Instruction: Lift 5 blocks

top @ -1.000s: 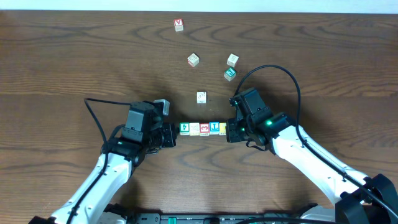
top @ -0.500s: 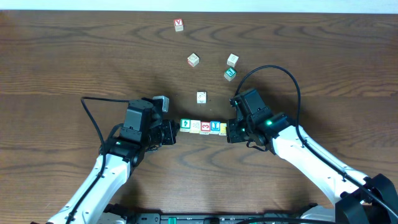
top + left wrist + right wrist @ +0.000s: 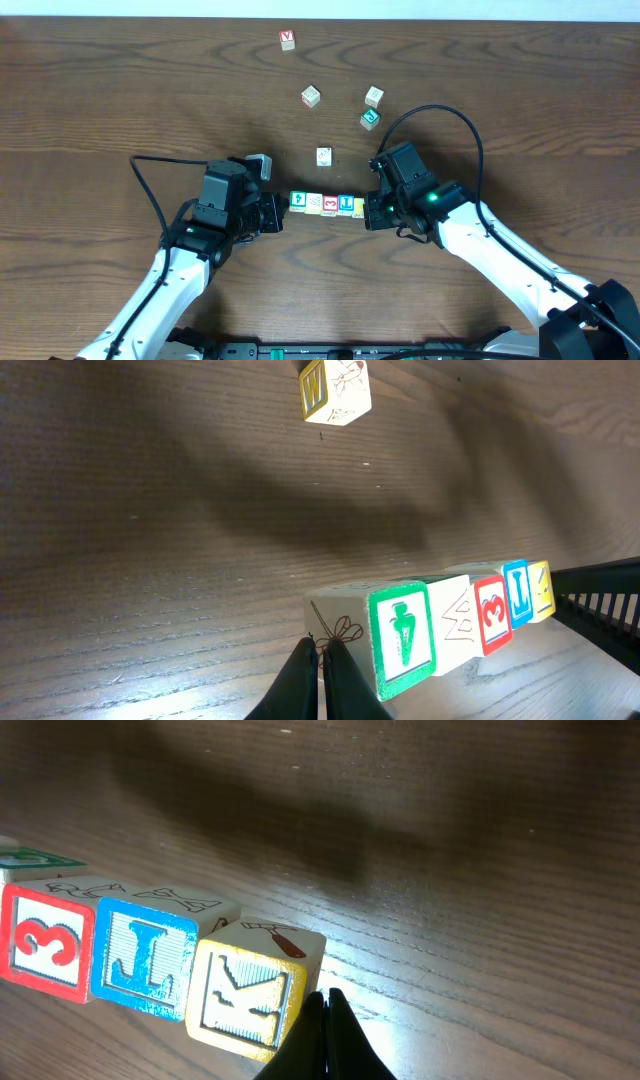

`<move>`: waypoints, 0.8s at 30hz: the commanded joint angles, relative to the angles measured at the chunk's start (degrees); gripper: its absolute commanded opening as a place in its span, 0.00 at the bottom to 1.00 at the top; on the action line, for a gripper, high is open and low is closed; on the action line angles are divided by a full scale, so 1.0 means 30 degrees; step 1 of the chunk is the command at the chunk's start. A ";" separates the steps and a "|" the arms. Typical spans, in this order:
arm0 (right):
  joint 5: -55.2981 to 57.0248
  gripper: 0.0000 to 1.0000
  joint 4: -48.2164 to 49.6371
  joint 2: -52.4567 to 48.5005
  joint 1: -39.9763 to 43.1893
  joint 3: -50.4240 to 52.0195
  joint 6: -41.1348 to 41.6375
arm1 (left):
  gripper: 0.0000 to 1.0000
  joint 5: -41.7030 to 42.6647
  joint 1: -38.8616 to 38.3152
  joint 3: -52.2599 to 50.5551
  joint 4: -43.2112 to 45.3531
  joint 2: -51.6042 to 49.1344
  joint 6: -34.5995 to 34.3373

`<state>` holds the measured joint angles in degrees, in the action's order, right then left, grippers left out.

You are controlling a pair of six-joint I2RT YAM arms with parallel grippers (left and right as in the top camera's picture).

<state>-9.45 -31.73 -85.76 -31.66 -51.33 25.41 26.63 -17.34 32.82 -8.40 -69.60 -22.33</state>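
Five blocks stand side by side in one row: green [image 3: 297, 203], cream [image 3: 313, 204], red "3" [image 3: 329, 205], blue [image 3: 345, 204] and yellow [image 3: 358, 206]. My left gripper [image 3: 283, 211] is shut, its tips [image 3: 320, 645] against the outer side of the green block [image 3: 402, 635]. My right gripper [image 3: 366, 210] is shut too, its tips [image 3: 325, 995] against the outer side of the yellow block [image 3: 248, 995]. The row is pinched between the two grippers. Whether it is off the table cannot be told.
Loose cubes lie beyond the row: one with a red "V" [image 3: 288, 39] at the far edge, two pale ones [image 3: 311, 96] [image 3: 374, 96], a teal one [image 3: 370, 119], and a cream one [image 3: 324, 156] nearest the row. Black cables arch over both arms.
The left end of the row of blocks and the left gripper tips have shifted slightly up in the overhead view. The left arm has moved a little to the left. Both grippers stayed shut.
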 commanded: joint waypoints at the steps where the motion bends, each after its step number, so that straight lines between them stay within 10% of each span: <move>1: -0.5100 0.01 0.0729 0.0517 -0.0605 -0.1144 -0.0197 | 0.07 0.4007 -0.0583 0.0896 0.0328 0.0182 -0.0182; 24: -0.5304 0.01 0.0780 0.1800 -0.0583 -0.1144 0.0233 | 0.07 0.4787 -0.0583 0.0896 0.0321 0.0182 -0.0313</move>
<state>-10.00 -31.92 -81.87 -31.59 -51.40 26.11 26.85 -16.91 32.82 -8.71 -69.60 -22.52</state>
